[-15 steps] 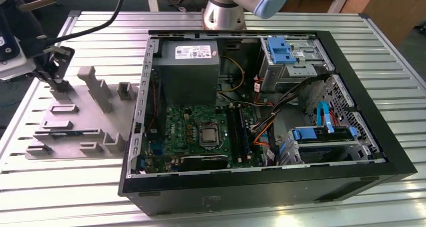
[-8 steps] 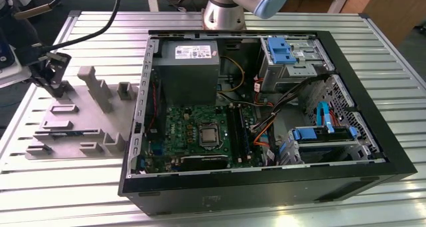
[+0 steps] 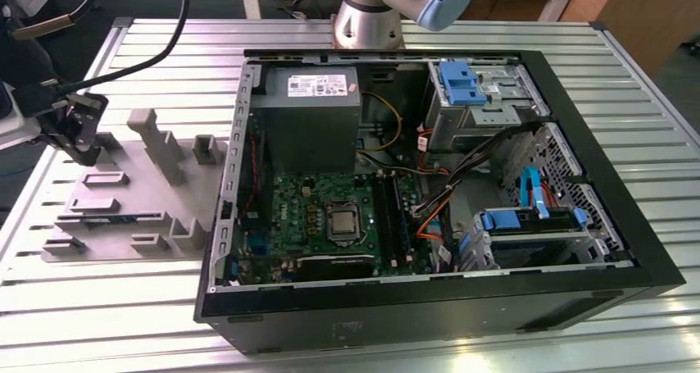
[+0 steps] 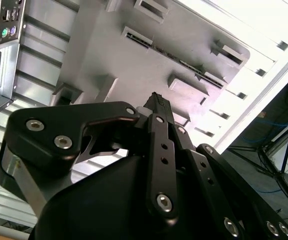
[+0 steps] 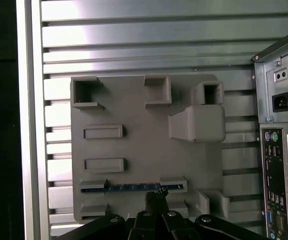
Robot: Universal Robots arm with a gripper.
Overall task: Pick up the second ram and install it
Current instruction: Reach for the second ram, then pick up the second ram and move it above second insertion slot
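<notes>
Ribbed metal slats make up the surface (image 3: pixel 131 307), on which everything is placed. On the exterior view's right stands the open case (image 3: pixel 438 307), with the green motherboard (image 3: pixel 317 209) laid flat inside. Beside the case, on the exterior view's left, a grey tray (image 3: pixel 143 168) with moulded holders is set. The gripper (image 3: pixel 79 143) is held above this tray, well apart from the case.

The ram (image 5: pixel 134 188) is found in the tray, standing on its edge between two low holders. It is seen as a thin blue line in the first wrist view and as a faint bluish strip (image 3: pixel 110 219) in the exterior view. Its long axis is pointed toward the case. In the first wrist view the tips of the fingers (image 5: pixel 156 196) are placed just beside the middle of the ram, so the ram is judged to lie below them and slightly ahead. The fingers look pressed together and nothing is held between them. No contact with the ram can be confirmed.

The upper arm is cut off in the exterior view. Only the top edge of the ram is shown, so its chips cannot be made out. Whether the black slots are filled is hard to tell.
</notes>
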